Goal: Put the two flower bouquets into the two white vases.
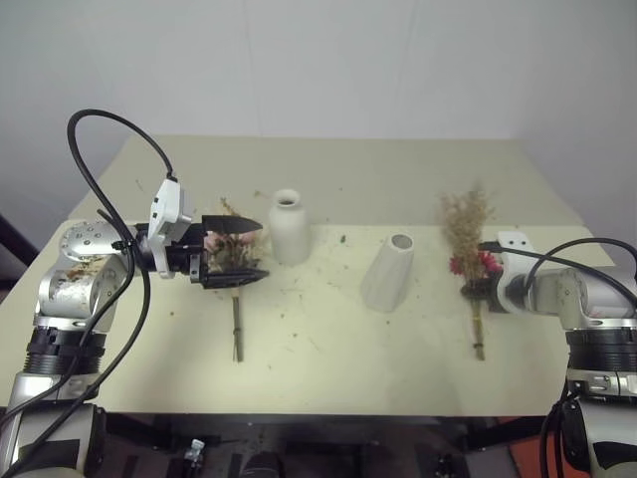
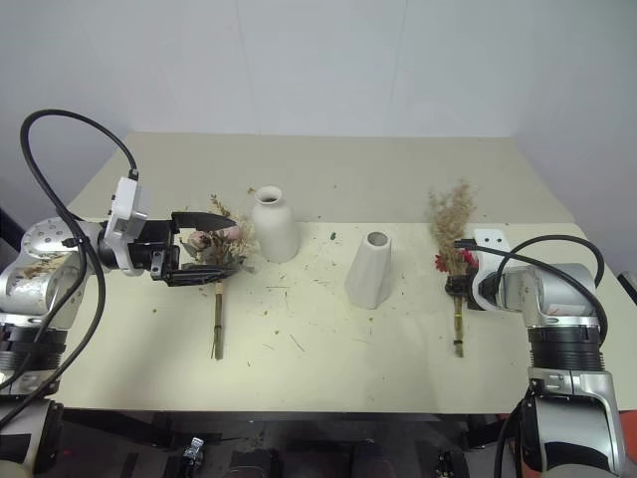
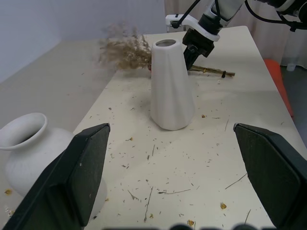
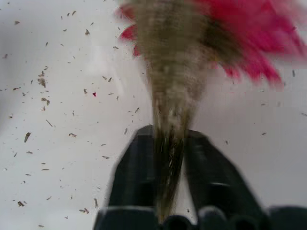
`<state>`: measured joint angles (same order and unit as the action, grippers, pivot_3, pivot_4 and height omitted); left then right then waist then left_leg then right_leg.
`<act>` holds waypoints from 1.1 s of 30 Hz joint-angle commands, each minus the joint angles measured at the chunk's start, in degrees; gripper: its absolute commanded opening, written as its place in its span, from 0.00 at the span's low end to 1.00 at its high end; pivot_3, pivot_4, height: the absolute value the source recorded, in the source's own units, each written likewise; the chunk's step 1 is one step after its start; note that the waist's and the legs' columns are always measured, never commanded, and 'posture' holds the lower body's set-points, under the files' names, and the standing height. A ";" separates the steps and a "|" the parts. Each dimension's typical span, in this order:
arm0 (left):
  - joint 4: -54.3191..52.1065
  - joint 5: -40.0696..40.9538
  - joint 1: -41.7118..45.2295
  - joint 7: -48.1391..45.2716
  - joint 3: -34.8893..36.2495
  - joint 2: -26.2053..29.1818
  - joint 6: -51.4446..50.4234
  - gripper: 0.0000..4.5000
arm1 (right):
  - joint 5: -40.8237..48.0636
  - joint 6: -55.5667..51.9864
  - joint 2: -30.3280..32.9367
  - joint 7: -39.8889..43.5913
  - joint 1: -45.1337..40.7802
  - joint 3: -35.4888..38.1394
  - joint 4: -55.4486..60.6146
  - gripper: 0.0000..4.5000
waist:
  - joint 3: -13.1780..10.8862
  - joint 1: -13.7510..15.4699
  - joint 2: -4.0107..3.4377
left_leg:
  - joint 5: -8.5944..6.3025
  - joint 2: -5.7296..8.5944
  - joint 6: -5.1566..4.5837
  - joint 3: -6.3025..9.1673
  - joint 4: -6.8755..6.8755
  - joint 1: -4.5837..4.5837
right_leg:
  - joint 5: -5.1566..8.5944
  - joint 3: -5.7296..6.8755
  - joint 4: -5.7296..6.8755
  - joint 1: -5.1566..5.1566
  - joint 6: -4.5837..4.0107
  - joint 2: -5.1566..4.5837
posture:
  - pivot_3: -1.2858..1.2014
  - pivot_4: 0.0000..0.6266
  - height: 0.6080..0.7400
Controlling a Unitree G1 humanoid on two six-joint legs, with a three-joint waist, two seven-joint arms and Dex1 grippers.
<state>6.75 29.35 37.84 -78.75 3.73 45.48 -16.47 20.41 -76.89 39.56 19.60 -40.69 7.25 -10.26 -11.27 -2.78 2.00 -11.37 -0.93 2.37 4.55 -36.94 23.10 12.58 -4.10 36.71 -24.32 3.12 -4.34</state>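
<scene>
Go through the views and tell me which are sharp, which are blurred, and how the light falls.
Both head views: sharp, with soft even light and faint shadows on the table. Left wrist view: the cone vase is crisp, while the near pincer fingers are soft. Right wrist view: the dried bouquet and its red daisies are heavily blurred in the right pincer.

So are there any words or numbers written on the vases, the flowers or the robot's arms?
None: no word, number or sign can be read.
Bottle-shaped vase: plain white, no print.
Cone-shaped vase: plain white, no print.
Pink rose bunch and dry spray with red-pink daisies: no tags.
Left gripper and right gripper: no readable label.
</scene>
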 commanded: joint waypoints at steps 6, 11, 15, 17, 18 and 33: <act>-1.60 0.81 0.65 0.67 1.80 0.50 0.17 1.00 | -1.50 -0.66 0.38 -1.14 -2.27 1.24 1.06 0.00 | 0.00 -0.07 0.00 | 0.00 0.00 0.00 0.00 0.01 0.00 | 0.00 0.00 -0.01 0.00 0.00 0.00 | 0.52 0.24 1.00; -1.91 1.64 0.74 0.49 2.60 1.14 -0.57 1.00 | -4.10 9.59 -2.87 -8.20 -2.93 7.41 10.24 0.00 | -0.01 -0.18 -0.02 | 0.00 0.00 0.00 0.00 0.01 0.01 | 0.00 0.00 0.01 -0.02 0.00 0.00 | 0.52 0.24 1.00; -2.77 2.00 -0.01 0.65 3.53 1.82 -1.48 1.00 | -7.56 28.16 -6.49 -11.57 -0.71 8.62 21.18 0.00 | -0.03 -0.57 -0.05 | 0.00 -0.01 0.00 0.01 0.03 0.05 | 0.03 0.00 0.02 -0.08 0.05 0.01 | 0.52 0.24 1.00; -3.14 1.98 -0.25 0.83 3.80 1.92 -1.91 1.00 | -8.16 33.05 -8.91 -13.48 -1.19 9.06 23.36 0.00 | -0.03 -0.69 -0.05 | 0.00 -0.01 0.00 0.01 0.04 0.05 | 0.03 0.01 0.01 -0.09 0.06 0.01 | 0.52 0.24 1.00; -3.23 1.96 -0.31 0.93 3.87 1.93 -2.04 1.00 | -7.88 33.95 -9.98 -14.13 -1.69 9.51 23.79 0.00 | -0.03 -0.72 -0.04 | 0.00 -0.01 0.00 0.01 0.04 0.05 | 0.03 0.01 0.02 -0.08 0.06 0.00 | 0.52 0.24 1.00; -6.77 4.18 -3.92 1.29 6.61 4.74 -5.62 1.00 | 15.00 43.94 -24.63 -8.00 -2.64 12.93 33.21 0.00 | -0.05 -1.25 -0.08 | 0.00 -0.04 0.00 0.03 0.05 -0.09 | -0.11 0.00 0.14 -0.04 -0.15 0.03 | 0.52 0.24 1.00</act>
<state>1.82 31.92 34.34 -77.16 8.24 48.86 -21.64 33.39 -34.14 14.92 11.84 -42.32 20.35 19.65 -11.32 -4.03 1.92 -11.37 -0.97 2.37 4.58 -36.88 23.00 12.47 -4.10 36.85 -24.36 2.96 -4.31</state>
